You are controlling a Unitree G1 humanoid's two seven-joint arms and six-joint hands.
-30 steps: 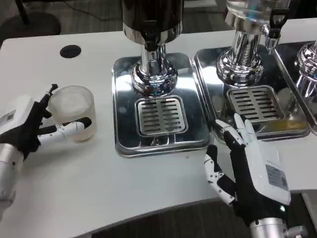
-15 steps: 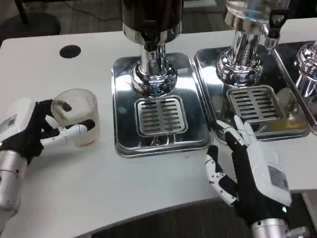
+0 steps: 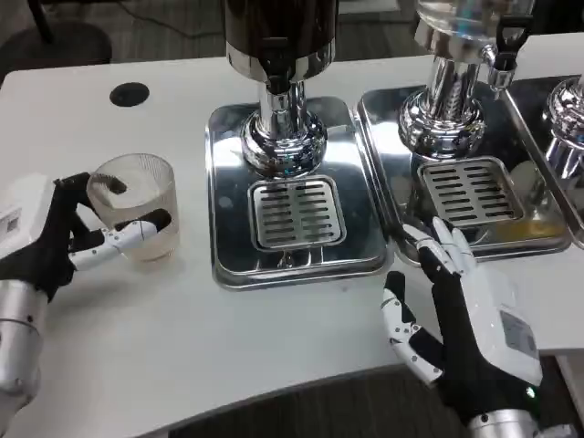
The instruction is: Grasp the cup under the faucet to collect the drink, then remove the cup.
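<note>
A clear plastic cup stands at the left of the white table, left of the steel drip tray. My left hand grips it, the thumb across its front and the fingers at its rim. The black drink dispenser's faucet hangs over the tray's slotted grate, where nothing stands. My right hand lies open at the table's front right, fingers spread, pointing at the second tray's front edge.
A second dispenser stands on its own drip tray to the right, with a third at the right edge. A black round hole sits in the table at the back left. The table's front edge runs close below my hands.
My left hand has closed around the cup and shifted it slightly, tilting it a little. My right hand has barely moved.
</note>
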